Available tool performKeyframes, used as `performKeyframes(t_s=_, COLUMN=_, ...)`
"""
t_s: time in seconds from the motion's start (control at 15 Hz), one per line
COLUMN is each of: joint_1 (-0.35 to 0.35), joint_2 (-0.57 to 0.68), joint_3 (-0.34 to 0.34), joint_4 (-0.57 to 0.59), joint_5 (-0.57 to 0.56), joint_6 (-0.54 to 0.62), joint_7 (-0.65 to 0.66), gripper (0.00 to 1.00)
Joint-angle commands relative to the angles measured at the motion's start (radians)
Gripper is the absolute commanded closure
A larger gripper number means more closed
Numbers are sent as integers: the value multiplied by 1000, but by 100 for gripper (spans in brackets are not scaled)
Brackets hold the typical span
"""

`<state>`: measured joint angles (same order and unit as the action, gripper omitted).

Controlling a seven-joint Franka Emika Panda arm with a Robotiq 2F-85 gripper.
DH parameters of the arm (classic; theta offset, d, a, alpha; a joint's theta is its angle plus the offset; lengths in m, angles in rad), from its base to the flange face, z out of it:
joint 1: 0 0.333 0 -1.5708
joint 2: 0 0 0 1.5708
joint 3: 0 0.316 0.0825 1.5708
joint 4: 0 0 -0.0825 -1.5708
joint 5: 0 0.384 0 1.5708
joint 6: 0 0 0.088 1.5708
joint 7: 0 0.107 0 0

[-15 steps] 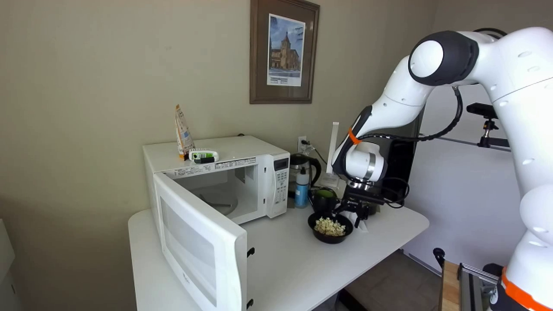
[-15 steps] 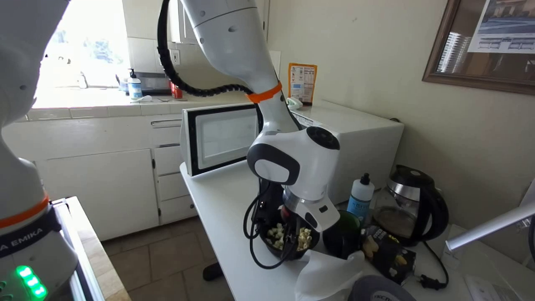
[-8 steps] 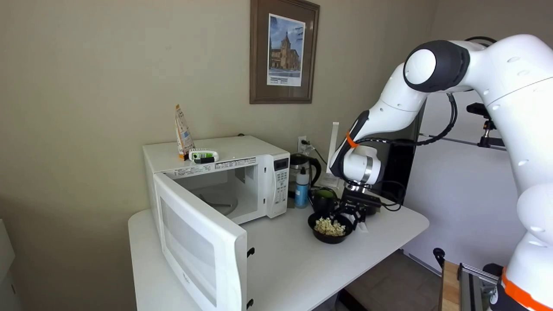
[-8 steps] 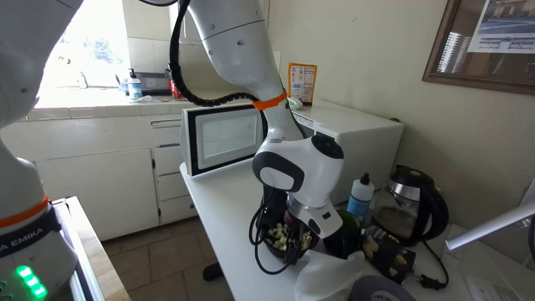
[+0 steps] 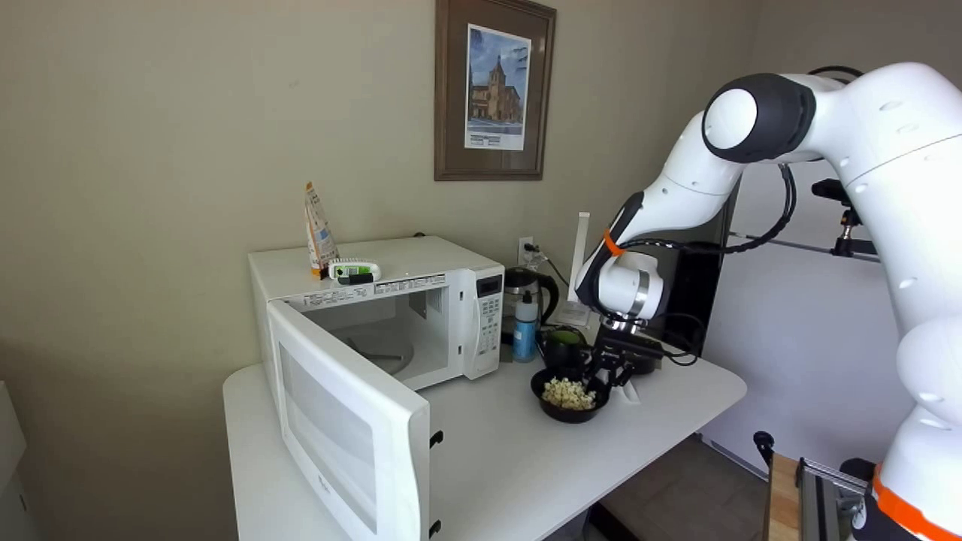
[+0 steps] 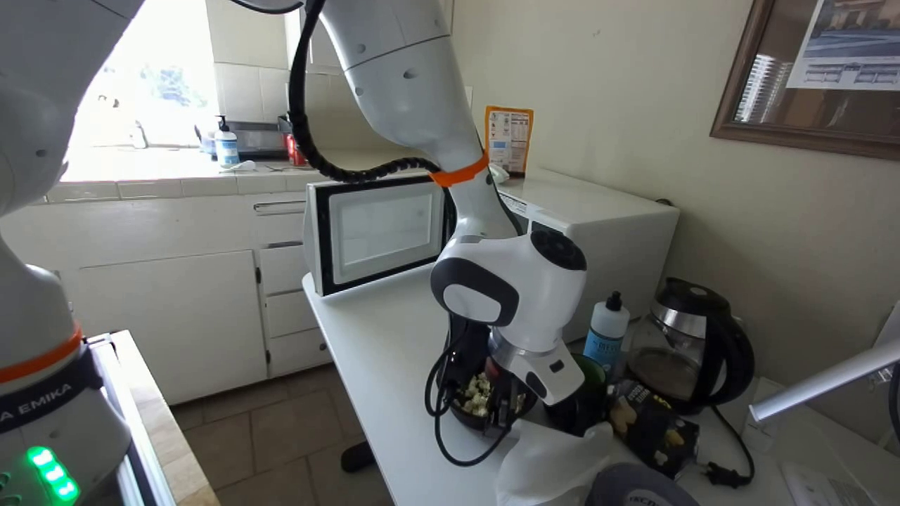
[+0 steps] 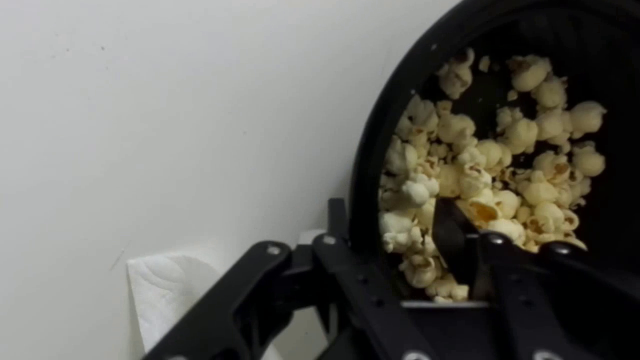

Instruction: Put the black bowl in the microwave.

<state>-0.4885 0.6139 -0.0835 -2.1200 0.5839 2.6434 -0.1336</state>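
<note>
The black bowl (image 7: 369, 150), holding popcorn, rests on the white table in all views. My gripper (image 7: 395, 225) straddles the bowl's near rim in the wrist view. One finger (image 7: 337, 215) stands outside against or close to the wall; the opposite finger (image 7: 450, 240) is inside above the popcorn. A gap remains between the inner finger and the wall, so the jaws are part-way apart and the rim is not pinched. In both exterior views the white microwave (image 5: 406, 254) stands on the table; its door (image 5: 342, 436) is swung wide open, exposing the cavity.
A dark jug with green inside (image 5: 565, 352) stands right beside the bowl. Behind are a blue-labelled bottle (image 5: 524, 338) and a kettle (image 6: 678, 365). A paper towel (image 6: 552, 460) and black packet (image 6: 654, 429) lie near the gripper. A bag (image 5: 319, 237) tops the microwave.
My gripper has come down around the bowl's rim, and its jaws have narrowed since half a second ago. The bowl has shifted slightly toward the microwave.
</note>
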Motion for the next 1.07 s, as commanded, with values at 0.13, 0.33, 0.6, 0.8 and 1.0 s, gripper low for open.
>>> performKeyframes(t_s=0.13, joint_1=-21, joint_2=-50, joint_3=2, joint_4=-14, joint_5=-5, joint_6=-42, joint_7=-19, gripper=61)
performKeyframes(t_s=0.33, joint_1=-15, joint_2=-45, joint_3=-4, joint_4=-10, joint_5=-13, joint_6=-57, joint_7=-17, gripper=73)
performKeyframes(t_s=0.6, joint_1=-9, joint_2=-40, joint_3=-8, joint_4=-11, joint_5=-23, joint_6=-78, joint_7=-14, gripper=73)
performKeyframes(t_s=0.8, joint_1=-10, joint_2=-52, joint_3=-9, joint_4=-17, joint_5=-21, joint_6=-90, joint_7=-18, gripper=94)
performKeyframes(t_s=1.0, joint_1=-17, joint_2=-101, joint_3=-5, joint_4=-41, joint_5=-13, joint_6=-103, joint_7=-40, gripper=97)
